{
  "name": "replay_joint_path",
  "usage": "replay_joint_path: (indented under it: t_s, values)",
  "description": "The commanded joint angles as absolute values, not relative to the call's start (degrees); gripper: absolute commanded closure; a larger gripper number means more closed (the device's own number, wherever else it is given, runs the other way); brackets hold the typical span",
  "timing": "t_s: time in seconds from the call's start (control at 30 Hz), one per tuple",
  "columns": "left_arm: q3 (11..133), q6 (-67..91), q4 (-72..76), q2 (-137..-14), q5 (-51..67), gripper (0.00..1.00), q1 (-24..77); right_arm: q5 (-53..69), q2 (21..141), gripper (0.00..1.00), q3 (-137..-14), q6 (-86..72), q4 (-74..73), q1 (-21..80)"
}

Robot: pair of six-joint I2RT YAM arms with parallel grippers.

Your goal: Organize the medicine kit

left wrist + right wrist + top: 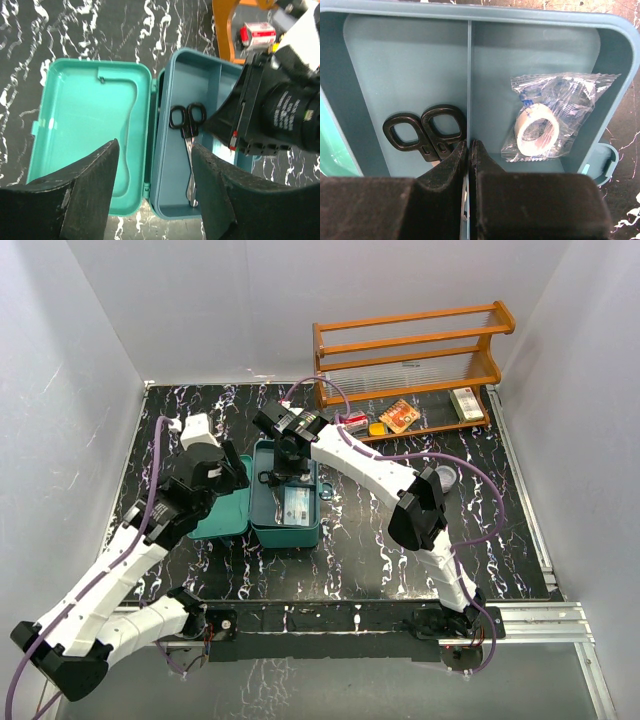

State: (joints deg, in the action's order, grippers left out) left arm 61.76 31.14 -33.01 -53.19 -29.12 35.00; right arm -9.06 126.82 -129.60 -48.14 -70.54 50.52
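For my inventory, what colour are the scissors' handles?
Black; the scissors show best in the right wrist view.

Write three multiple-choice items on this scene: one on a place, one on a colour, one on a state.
1. The scissors lie:
A) in the same tray compartment as the tape roll
B) in the compartment beside the tape roll's
C) outside the tray

2. The scissors' handles are:
A) orange
B) white
C) black

3. The lid of the medicine kit is:
A) open, lying flat
B) latched shut
C) half raised

Answers:
1 B, a divider stands between scissors and tape roll.
2 C, both finger loops look black.
3 A, the lid's inside faces up beside the tray.
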Motion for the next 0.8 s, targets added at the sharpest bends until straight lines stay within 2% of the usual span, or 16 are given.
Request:
replay_joint_path:
  t_s: [0.0,0.47,0.57,0.77]
  values:
    - [58.5,33.9,-32.5,-52.6,-22.6,0.43,35.3,-10.1,126.1,1.00,-130.5,-47.7,-72.3,50.4]
    - [52.8,31.7,-28.9,-59.8,-17.3,0.65,34.9,-12.7,127.7,1.00,-130.1,-46.0,-71.7,50.3]
    - [52.9,31.6,-28.7,-60.8,-17.2,0.72,34.7,-12.2,127.7,1.00,-130.5,-46.0,-71.5,50.2]
    - [52.7,32.0,-29.6,-61.9,-15.3,0.94,33.9,-11.3,127.6,1.00,-131.3,-46.0,-71.4,49.9]
